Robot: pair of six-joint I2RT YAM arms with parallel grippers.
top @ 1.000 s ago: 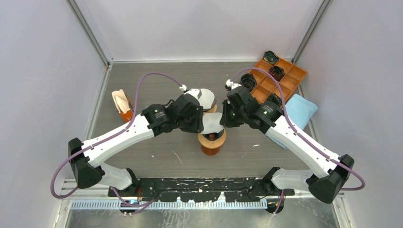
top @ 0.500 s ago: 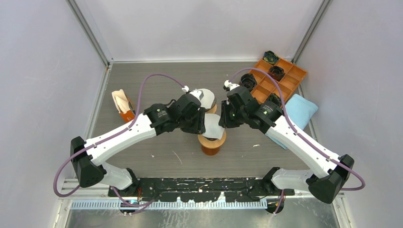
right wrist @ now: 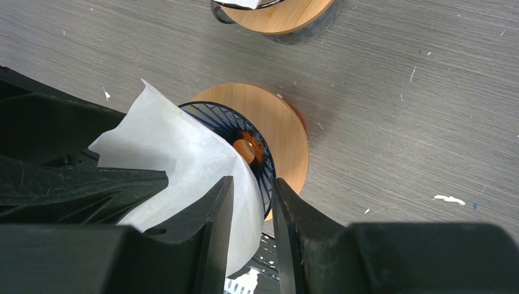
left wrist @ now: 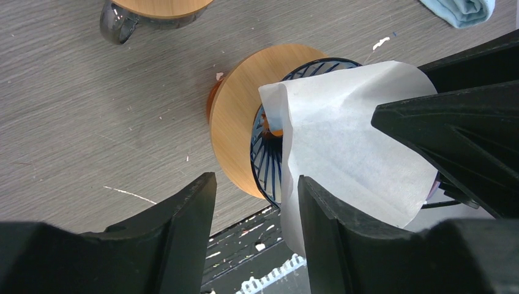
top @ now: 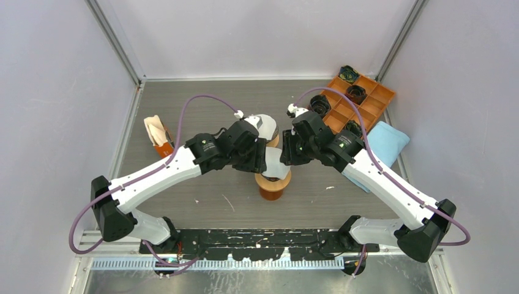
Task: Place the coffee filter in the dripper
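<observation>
Now, left gripper point(left wrist: 256, 180): jaws apart, nothing between them; the paper lies just beside one finger.
Right gripper point(right wrist: 252, 182): jaws a little parted, the paper's edge loose in the gap, not pinched as far as I can see.
Coffee filter point(left wrist: 349, 141): white, opened, leaning tilted over the dripper's mouth; how deep it sits I cannot tell.
Dripper point(left wrist: 266, 159): blue ribbed cone on a wooden collar, upright between both arms.
Done: filter at the dripper, partly in.
Left: by my guess, settling it evenly and drawing both arms clear.
</observation>
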